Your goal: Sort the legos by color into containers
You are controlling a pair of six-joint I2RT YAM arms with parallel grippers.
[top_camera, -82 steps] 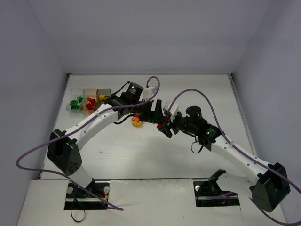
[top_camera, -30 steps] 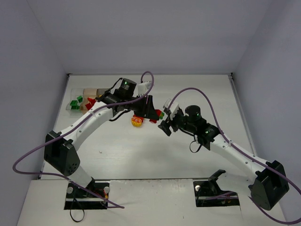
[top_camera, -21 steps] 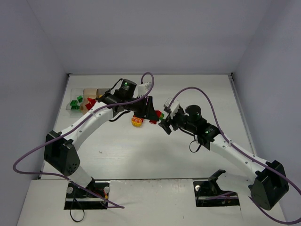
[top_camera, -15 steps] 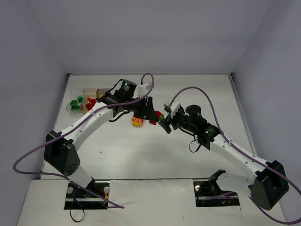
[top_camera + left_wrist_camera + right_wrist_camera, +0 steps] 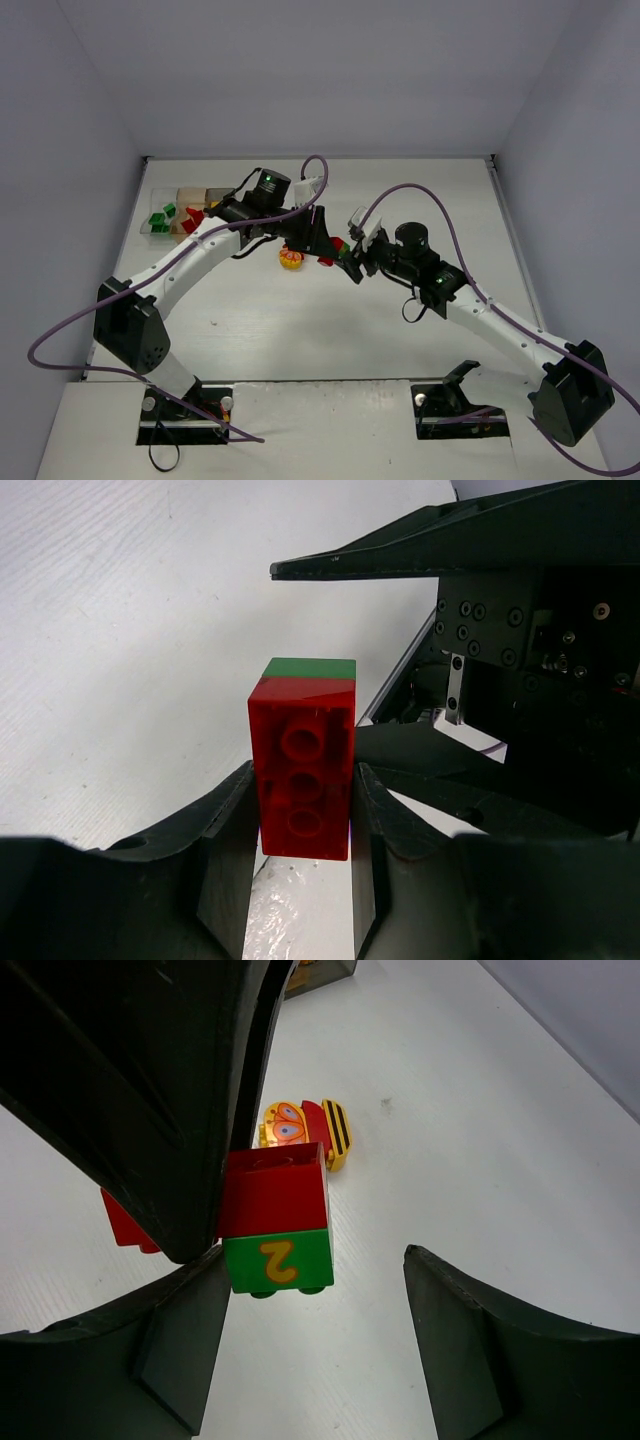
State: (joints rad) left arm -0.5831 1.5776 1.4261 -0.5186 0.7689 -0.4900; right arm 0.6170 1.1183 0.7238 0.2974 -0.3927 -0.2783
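Observation:
My left gripper (image 5: 302, 815) is shut on a red lego (image 5: 302, 780) that has a green lego (image 5: 310, 668) stuck to its far end, held above the table (image 5: 330, 247). My right gripper (image 5: 320, 1330) is open, its jaws on either side of that green lego (image 5: 278, 1260), which bears a yellow "2". Its left finger (image 5: 185, 1345) is close beside the green lego; the right finger (image 5: 465, 1335) stands well apart. The containers (image 5: 190, 205) sit at the back left, partly hidden by my left arm, with green and red legos inside.
A yellow and red clump (image 5: 291, 259) with a butterfly print lies on the table just left of the grippers (image 5: 305, 1130). The other end of the held red lego (image 5: 125, 1222) shows past my left gripper's finger. The table's back edge and walls lie beyond.
My right gripper has moved left up to the clump in my left gripper, and its jaws have widened a little. The left arm has stayed put, now gripping the red lego.

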